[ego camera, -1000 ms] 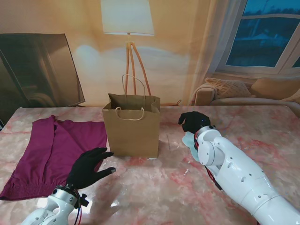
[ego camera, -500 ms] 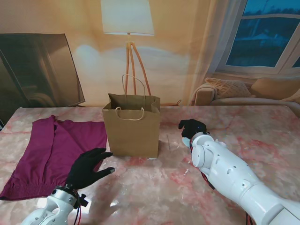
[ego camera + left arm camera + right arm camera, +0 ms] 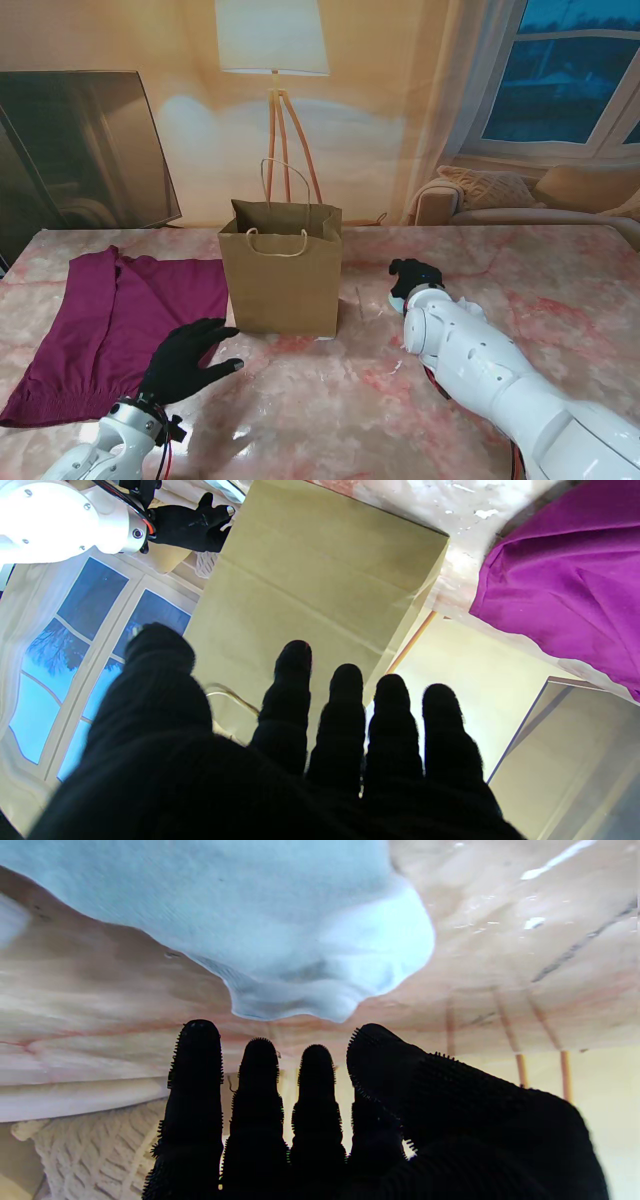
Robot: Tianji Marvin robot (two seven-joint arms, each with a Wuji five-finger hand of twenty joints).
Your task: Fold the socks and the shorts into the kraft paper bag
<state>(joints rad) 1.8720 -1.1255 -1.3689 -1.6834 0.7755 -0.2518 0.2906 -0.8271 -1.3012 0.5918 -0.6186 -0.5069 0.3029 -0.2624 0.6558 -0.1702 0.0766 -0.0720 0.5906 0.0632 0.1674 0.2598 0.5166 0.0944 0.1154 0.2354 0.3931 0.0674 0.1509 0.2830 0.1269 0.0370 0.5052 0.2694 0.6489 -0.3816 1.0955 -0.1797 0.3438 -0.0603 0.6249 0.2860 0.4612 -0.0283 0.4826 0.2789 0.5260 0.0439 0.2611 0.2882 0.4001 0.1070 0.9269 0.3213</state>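
The kraft paper bag (image 3: pixel 281 270) stands upright and open in the middle of the table, its flat side filling the left wrist view (image 3: pixel 320 590). Purple shorts (image 3: pixel 120 320) lie spread flat to its left (image 3: pixel 565 580). A pale blue sock (image 3: pixel 260 925) lies on the table right of the bag, almost wholly hidden behind my right arm in the stand view. My right hand (image 3: pixel 415 274) hovers just over the sock with fingers (image 3: pixel 257 1090) extended and holding nothing. My left hand (image 3: pixel 187 358) hovers open, fingers spread, near the bag's near-left corner and the shorts' edge.
The marble table top (image 3: pixel 330 400) runs wide in front of the bag. A floor lamp (image 3: pixel 272 60) and a dark screen (image 3: pixel 80 150) stand behind the table, a sofa (image 3: pixel 520 195) at the back right. My right forearm (image 3: pixel 500 380) crosses the table's right side.
My right hand has lowered and drawn nearer to me over the sock, which the forearm now hides in the stand view. The left hand barely shifted.
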